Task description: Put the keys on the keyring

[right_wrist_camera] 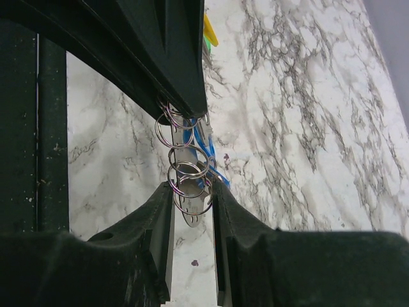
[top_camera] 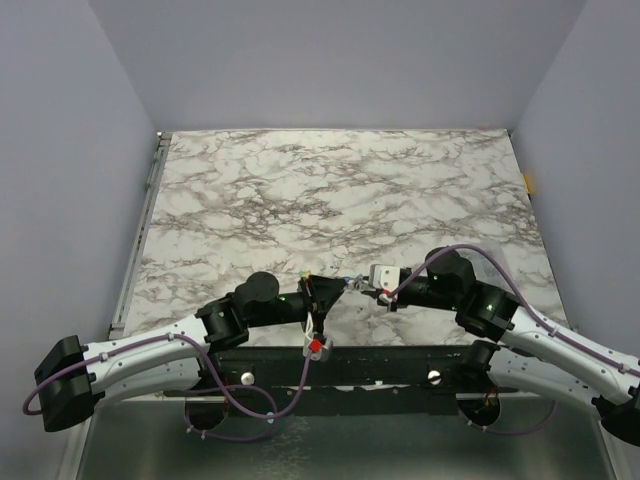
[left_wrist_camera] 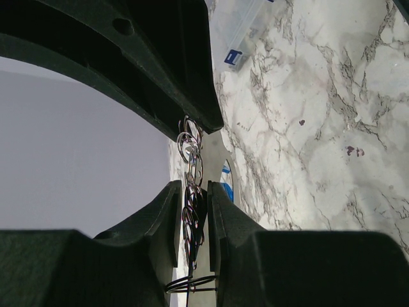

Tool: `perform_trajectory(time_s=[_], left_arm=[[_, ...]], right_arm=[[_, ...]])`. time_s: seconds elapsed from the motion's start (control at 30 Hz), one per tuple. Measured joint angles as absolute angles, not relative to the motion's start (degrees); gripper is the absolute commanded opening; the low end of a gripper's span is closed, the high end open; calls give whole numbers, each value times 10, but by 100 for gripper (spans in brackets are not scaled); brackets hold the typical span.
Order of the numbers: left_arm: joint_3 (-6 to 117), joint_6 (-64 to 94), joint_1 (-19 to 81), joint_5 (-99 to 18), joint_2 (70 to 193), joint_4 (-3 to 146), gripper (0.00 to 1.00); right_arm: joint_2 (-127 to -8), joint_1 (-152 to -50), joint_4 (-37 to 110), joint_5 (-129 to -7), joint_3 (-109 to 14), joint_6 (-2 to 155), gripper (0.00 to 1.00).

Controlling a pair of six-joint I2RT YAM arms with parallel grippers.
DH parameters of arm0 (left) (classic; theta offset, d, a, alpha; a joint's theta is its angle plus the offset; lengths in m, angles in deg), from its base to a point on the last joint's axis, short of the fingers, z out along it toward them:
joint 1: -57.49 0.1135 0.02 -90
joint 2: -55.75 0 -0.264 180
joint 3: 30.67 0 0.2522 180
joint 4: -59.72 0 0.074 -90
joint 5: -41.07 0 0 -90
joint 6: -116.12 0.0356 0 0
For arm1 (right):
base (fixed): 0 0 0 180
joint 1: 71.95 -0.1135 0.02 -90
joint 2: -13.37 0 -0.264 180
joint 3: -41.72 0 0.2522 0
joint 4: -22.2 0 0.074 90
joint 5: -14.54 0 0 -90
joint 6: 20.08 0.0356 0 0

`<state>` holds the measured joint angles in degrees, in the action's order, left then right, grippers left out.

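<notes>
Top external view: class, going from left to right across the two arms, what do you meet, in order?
left arm → left pincer → keyring → right pincer → right arm

Left claw (top_camera: pixel 338 288) and right claw (top_camera: pixel 366 284) block each other head-on — wide marble table (top_camera: pixel 330 190) beyond (walls (top_camera: pixel 60 150) flank it).

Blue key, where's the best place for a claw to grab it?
The blue key hangs tilted against the keyring. Probably pinch its coloured head across the flat faces, coming from the side away from the rings, which crowd the other side.
</notes>
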<state>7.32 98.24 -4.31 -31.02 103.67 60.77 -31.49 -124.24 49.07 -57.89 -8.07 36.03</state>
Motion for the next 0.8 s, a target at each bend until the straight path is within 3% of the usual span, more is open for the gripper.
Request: perform_trajectory(time_s=[0.17, 0.6, 0.63, 0.8], left_arm=[[73, 981, -45, -318, 1037, 605, 0], [73, 941, -49, -383, 1047, 541, 0], [73, 938, -49, -384, 1048, 538, 3], [73, 910, -51, -384, 1053, 518, 52]], right_arm=[[-312, -1243, 490, -598, -81, 374, 1], [-315, -1245, 477, -688, -104, 450, 0], [-313, -1245, 476, -690, -104, 454, 0], [-285, -1246, 477, -693, -104, 453, 1]])
